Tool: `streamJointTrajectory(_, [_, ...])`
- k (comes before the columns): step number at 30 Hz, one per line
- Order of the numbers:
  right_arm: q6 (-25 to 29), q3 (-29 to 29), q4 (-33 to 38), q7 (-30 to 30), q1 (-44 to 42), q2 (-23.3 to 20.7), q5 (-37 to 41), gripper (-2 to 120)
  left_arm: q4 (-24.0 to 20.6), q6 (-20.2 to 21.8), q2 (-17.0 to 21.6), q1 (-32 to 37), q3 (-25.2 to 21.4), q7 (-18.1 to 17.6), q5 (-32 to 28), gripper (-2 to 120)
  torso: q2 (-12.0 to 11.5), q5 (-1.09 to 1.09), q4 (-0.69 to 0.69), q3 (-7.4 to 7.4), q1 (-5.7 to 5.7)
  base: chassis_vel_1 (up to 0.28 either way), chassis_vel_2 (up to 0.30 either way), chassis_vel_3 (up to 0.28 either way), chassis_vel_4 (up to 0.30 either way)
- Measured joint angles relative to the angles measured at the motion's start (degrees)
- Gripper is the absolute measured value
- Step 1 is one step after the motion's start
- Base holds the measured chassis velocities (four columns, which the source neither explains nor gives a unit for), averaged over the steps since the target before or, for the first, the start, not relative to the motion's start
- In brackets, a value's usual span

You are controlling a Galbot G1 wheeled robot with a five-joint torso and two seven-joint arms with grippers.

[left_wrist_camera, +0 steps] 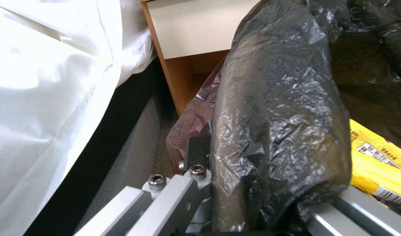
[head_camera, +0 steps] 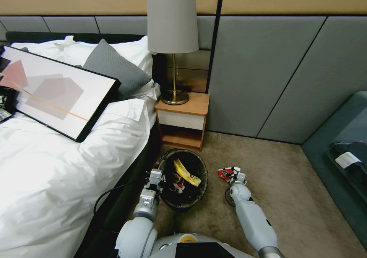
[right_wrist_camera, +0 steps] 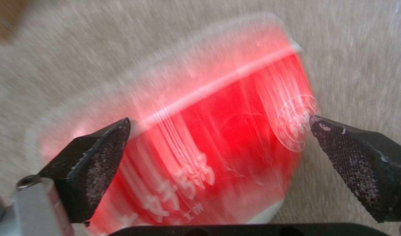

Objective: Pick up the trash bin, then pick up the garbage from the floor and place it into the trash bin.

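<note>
Beige carpet (head_camera: 275,181) runs between the bed (head_camera: 57,174) and a nightstand (head_camera: 183,116). Beside the bed stands the trash bin (head_camera: 183,202), its black-lined rim clamped in the left claw (head_camera: 158,177); a yellow wrapper (head_camera: 187,172) lies inside. Just right of it, the right claw (right_wrist_camera: 218,144) hangs spread wide around a blurred red-and-white piece, probably a snack wrapper (right_wrist_camera: 200,131), on the floor.

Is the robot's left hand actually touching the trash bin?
Touching. The left wrist view shows the left hand closed over the trash bin's bag-covered rim.
</note>
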Motion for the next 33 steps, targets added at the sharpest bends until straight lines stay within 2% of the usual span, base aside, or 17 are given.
streamJointTrajectory(4, [2.2,0.3,-4.6,-1.9,1.4,0.0,-0.6,100,0.0,0.0,0.0,0.0,0.0,0.0,0.0,1,0.0,0.0,0.01,0.0,0.0,0.0,0.0,0.0,0.0])
streamJointTrajectory(13, [3.9,0.4,-8.5,-4.2,2.8,0.2,-1.3,93,0.0,0.0,0.1,0.1,0.1,0.0,0.1,1,0.0,0.0,0.01,0.0,0.0,0.0,0.0,0.0,0.0])
streamJointTrajectory(18, [5.0,0.5,-9.7,-5.6,3.2,0.3,-2.0,80,0.0,0.0,0.2,0.1,0.1,0.0,0.1,1,0.0,0.0,0.01,0.0,0.0,0.0,0.0,0.0,0.0])
streamJointTrajectory(20, [5.3,0.6,-9.8,-5.9,3.3,0.3,-2.1,68,0.0,0.0,0.2,0.2,0.1,0.0,0.1,1,0.0,-0.01,0.0,0.0,0.0,0.0,0.0,0.0,0.0])
streamJointTrajectory(25, [5.5,0.6,-9.8,-6.1,3.3,0.2,-2.1,56,0.0,0.0,0.2,0.2,0.1,0.0,0.1,1,0.0,-0.02,-0.01,0.0,0.0,0.0,0.0,0.0,0.0])
streamJointTrajectory(29, [6.1,0.6,-9.9,-6.4,3.4,0.3,-2.2,36,0.0,0.0,0.2,0.2,0.1,0.0,0.1,1,0.0,-0.02,0.0,0.0,0.0,0.0,0.0,0.0,0.0])
streamJointTrajectory(30, [6.1,0.6,-9.9,-6.4,3.4,0.3,-2.2,36,0.0,0.0,0.2,0.2,0.1,0.0,0.1,1,0.0,-0.02,0.0,0.0,0.0,0.0,0.0,0.0,0.0])
streamJointTrajectory(33, [6.5,0.6,-9.9,-6.4,3.4,0.4,-2.3,21,-0.1,0.0,0.2,0.2,0.2,0.0,0.1,1,0.0,-0.02,0.0,0.0,0.0,0.0,0.0,0.0,0.0])
